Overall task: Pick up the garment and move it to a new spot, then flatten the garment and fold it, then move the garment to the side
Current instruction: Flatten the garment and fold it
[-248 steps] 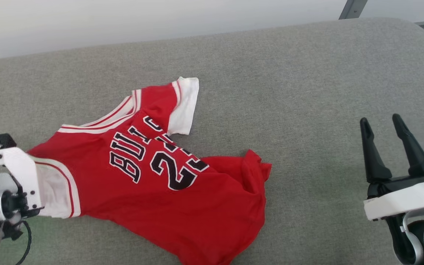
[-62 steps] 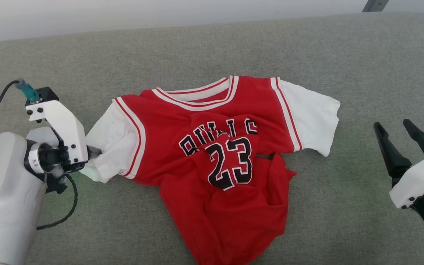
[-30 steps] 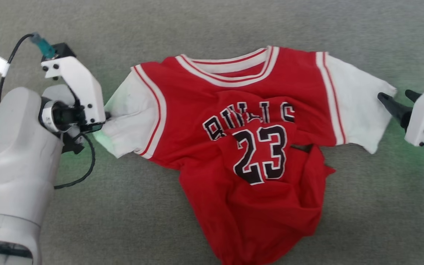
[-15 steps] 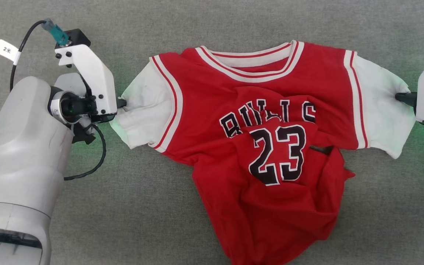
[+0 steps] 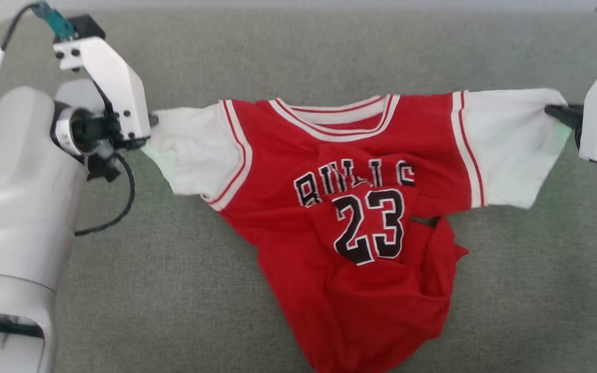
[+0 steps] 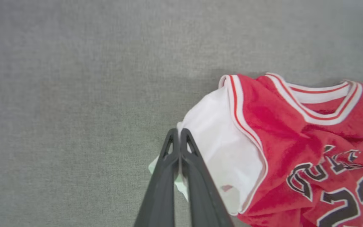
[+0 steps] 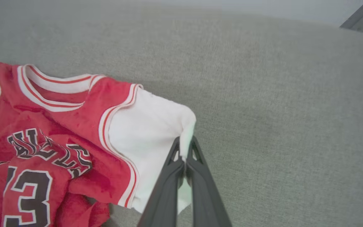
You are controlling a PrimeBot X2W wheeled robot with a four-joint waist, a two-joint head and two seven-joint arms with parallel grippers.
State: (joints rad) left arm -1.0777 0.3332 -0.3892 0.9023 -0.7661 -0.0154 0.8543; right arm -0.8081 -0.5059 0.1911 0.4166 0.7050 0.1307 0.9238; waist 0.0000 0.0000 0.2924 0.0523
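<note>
A grey woven upholstered surface (image 5: 511, 290) is spread beneath everything. The red soft-fabric T-shirt (image 5: 360, 217), with white short sleeves, striped trim and navy white-outlined lettering, is stretched chest-up between the two pairs of jaws. Its sleeve-to-sleeve axis is drawn taut from one pair to the other. The collar is pointed away from the robot and the hem towards it. The body is spread inward of both pairs of jaws.

The left gripper (image 6: 179, 136), two long dark fingers, is clamped on the cuff edge of one white sleeve. The right gripper (image 7: 186, 146) is clamped on the cuff of the other.

In the head view the whole span is taken in. The lower body is seen rumpled and folded up against the number, and the fingers are largely hidden behind the white wrist housings. In the wrist views the fingers are seen pressed together with white cloth pinched between their tips, and the hem is cut off. A grey strut (image 7: 361, 15) is caught in the right wrist view's far corner.
</note>
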